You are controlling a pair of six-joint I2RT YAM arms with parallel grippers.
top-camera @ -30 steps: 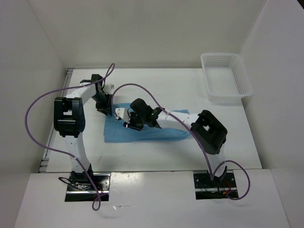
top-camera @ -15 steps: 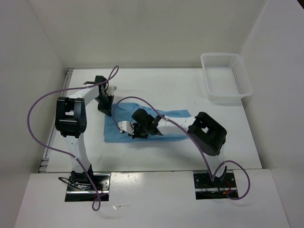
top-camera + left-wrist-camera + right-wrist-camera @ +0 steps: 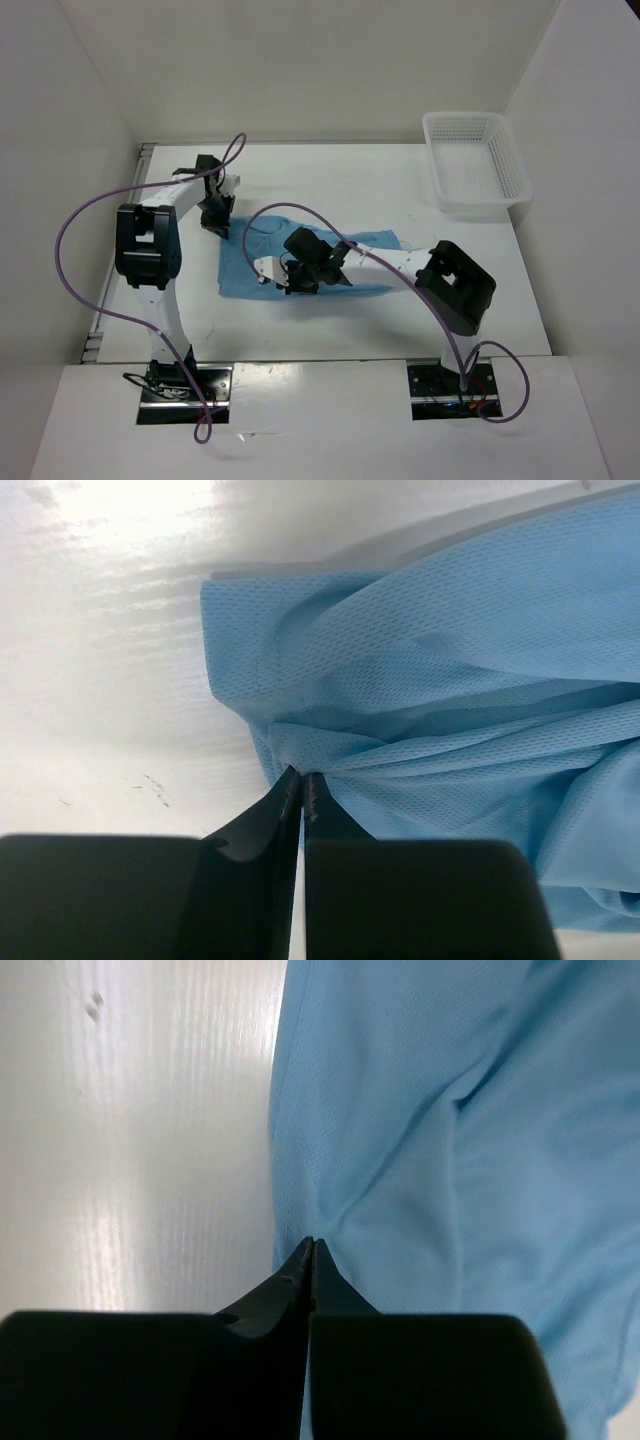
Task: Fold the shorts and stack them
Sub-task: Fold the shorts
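The light sky-blue shorts (image 3: 245,262) lie spread on the white table between the two arms. My left gripper (image 3: 218,216) is at their far left corner. In the left wrist view it (image 3: 302,777) is shut on a bunched fold of the shorts (image 3: 450,630), which pulls creases toward the tips. My right gripper (image 3: 283,281) is over the middle of the shorts, near their front edge. In the right wrist view it (image 3: 312,1244) is shut on the edge of the shorts (image 3: 430,1140), next to bare table. The waistband and drawstring are not visible.
A white plastic mesh basket (image 3: 476,172) stands at the back right of the table (image 3: 340,180). White walls close in the table at the back and on both sides. Purple cables loop above both arms.
My right gripper has moved toward the front edge of the shorts and its elbow has swung right. The far left part of the shorts has been drawn up. The left gripper barely moved.
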